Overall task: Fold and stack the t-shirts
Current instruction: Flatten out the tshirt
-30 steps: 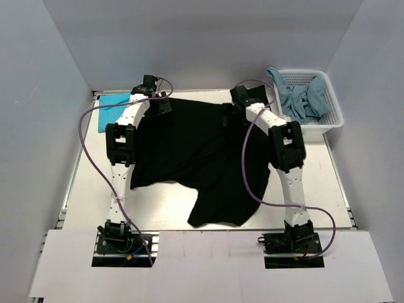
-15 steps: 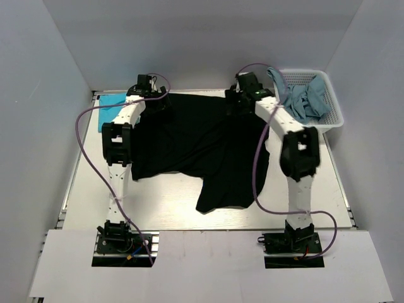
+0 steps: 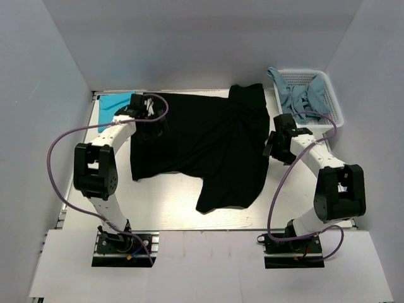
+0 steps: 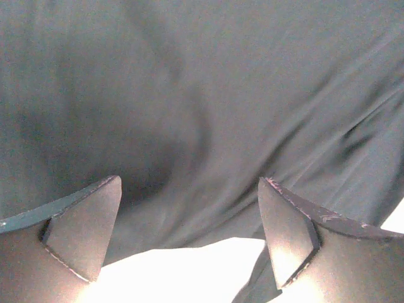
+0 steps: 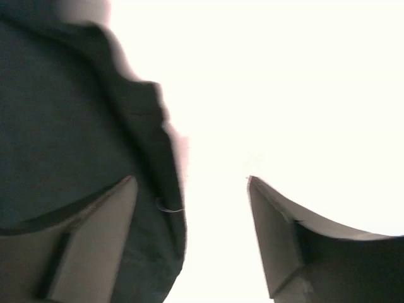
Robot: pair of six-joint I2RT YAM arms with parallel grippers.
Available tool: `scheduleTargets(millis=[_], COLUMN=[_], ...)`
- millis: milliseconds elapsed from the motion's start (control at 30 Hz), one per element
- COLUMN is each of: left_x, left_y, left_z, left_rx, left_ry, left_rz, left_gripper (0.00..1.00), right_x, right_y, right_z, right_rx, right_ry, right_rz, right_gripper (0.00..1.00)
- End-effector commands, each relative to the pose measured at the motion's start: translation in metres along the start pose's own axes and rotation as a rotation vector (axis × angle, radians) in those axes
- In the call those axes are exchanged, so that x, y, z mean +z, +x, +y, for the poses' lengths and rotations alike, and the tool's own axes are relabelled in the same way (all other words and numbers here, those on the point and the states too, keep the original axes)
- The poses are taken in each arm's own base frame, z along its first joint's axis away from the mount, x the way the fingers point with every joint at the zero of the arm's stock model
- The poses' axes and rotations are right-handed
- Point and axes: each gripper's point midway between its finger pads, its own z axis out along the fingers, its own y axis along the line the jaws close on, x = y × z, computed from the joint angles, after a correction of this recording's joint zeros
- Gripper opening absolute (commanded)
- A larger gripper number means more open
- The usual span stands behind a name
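Observation:
The large black t-shirt [image 3: 202, 142] lies spread on the table, one sleeve trailing toward the near edge and a bunched fold at its far right corner. My left gripper [image 3: 151, 121] is open and empty over the shirt's far left part. In the left wrist view the gripper [image 4: 189, 183] hangs just above the black cloth [image 4: 202, 95]. My right gripper [image 3: 270, 144] is open and empty at the shirt's right edge. In the right wrist view the gripper [image 5: 191, 180] has the shirt's hem [image 5: 63, 113] under its left finger. A teal t-shirt [image 3: 113, 101] lies at the far left. Greyish-blue t-shirts [image 3: 303, 98] sit in the basket.
The white mesh basket [image 3: 331, 120] stands at the far right corner, with cloth hanging over its left rim. Purple cables loop beside both arms. Grey walls close in the table on three sides. Bare table shows along the near edge [image 3: 164, 208].
Both grippers have moved away from the black shirt's far edge. The right arm swung back to the shirt's right edge, the left drew back slightly. The shirt now lies flat.

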Motion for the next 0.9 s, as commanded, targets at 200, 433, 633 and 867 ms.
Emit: scheduleTargets(millis=[200,433,633,867], left_x=[0.005,0.020,0.031,0.034], left_y=[0.062,0.062,0.068,0.074], left_z=[0.050,0.059,0.072,0.087], left_rx=[-0.109,-0.126,-0.132,-0.126], left_ry=[-0.129,-0.143,-0.200,-0.276], left_rz=[0.056,0.052,0.080,0.109], left_gripper=[0.99,0.99,0.99,0.99], right_x=[0.038,0.061,0.075,0.018], right_y=[-0.008,-0.005,0.003,0.016], right_z=[0.017,0.019,0.020,-0.004], right_rx=[0.078,0.065,0.066,0.056], right_ry=[-0.134,-0.130,-0.112,-0.030], right_rz=[-0.030,-0.011,0.032,0.094], right_gripper=[0.67,0.67,0.30,0.00])
